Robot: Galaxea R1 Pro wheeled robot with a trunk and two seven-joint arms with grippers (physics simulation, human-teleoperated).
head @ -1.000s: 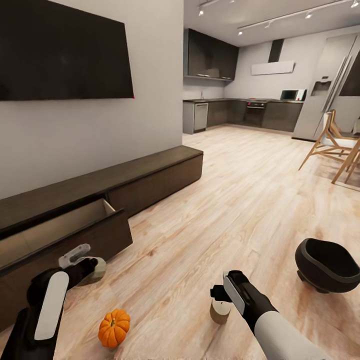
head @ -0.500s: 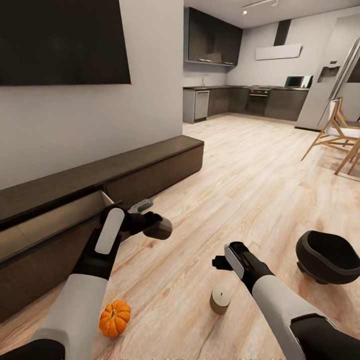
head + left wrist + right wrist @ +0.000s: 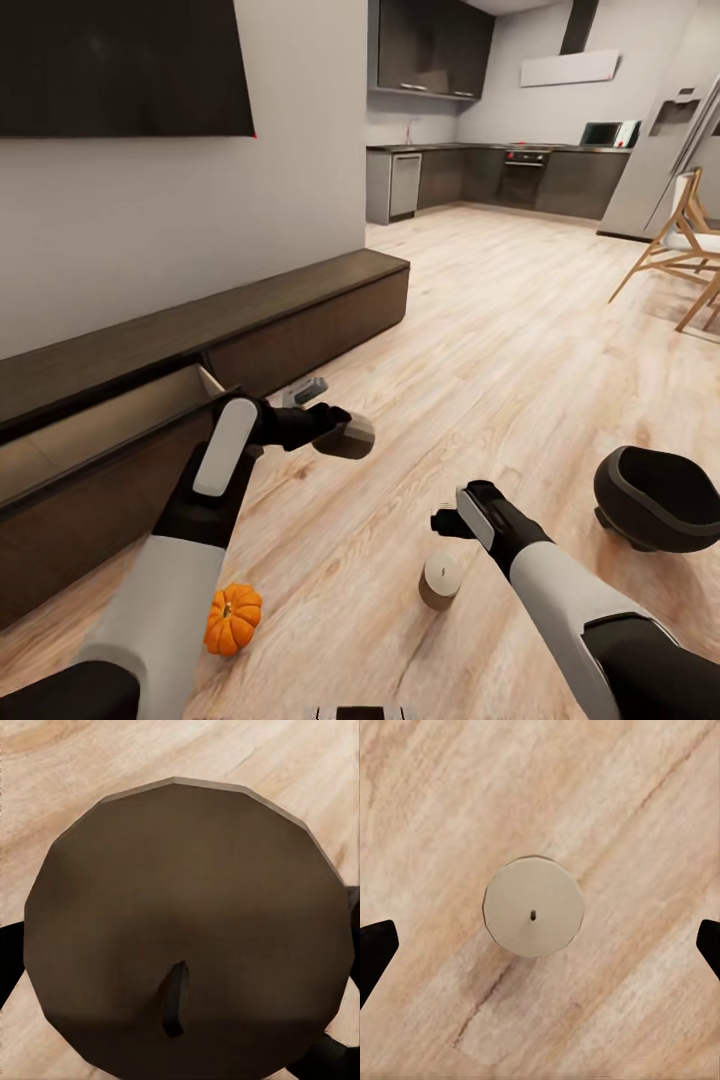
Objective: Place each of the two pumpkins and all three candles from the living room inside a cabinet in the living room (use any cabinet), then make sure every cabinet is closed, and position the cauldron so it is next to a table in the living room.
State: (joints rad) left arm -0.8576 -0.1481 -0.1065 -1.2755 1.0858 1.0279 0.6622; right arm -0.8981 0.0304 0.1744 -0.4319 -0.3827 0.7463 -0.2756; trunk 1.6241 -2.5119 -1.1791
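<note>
My left gripper (image 3: 338, 432) is shut on a beige candle (image 3: 350, 440), held in the air just right of the open drawer's corner. In the left wrist view that candle's shaded top (image 3: 180, 930) and its wick lie close to the camera. A second candle (image 3: 440, 578) stands upright on the wooden floor. My right gripper (image 3: 450, 522) hangs open above it, apart from it. The right wrist view looks straight down on this candle (image 3: 533, 916), with a fingertip at each side edge. An orange pumpkin (image 3: 232, 618) sits on the floor beside my left arm. The long dark cabinet (image 3: 310, 310) runs along the wall. The black cauldron (image 3: 660, 498) stands on the floor at the right.
The cabinet's near drawer (image 3: 100, 430) is pulled out, showing pale insides. A dark TV (image 3: 120, 65) hangs on the wall above. Wooden chairs (image 3: 680, 250) stand at the far right, and the kitchen (image 3: 480, 170) lies at the back.
My left arm has lifted its candle up and to the right, from near the floor to beside the drawer's corner. The camera has tilted down. The right gripper now stands higher above the floor candle.
</note>
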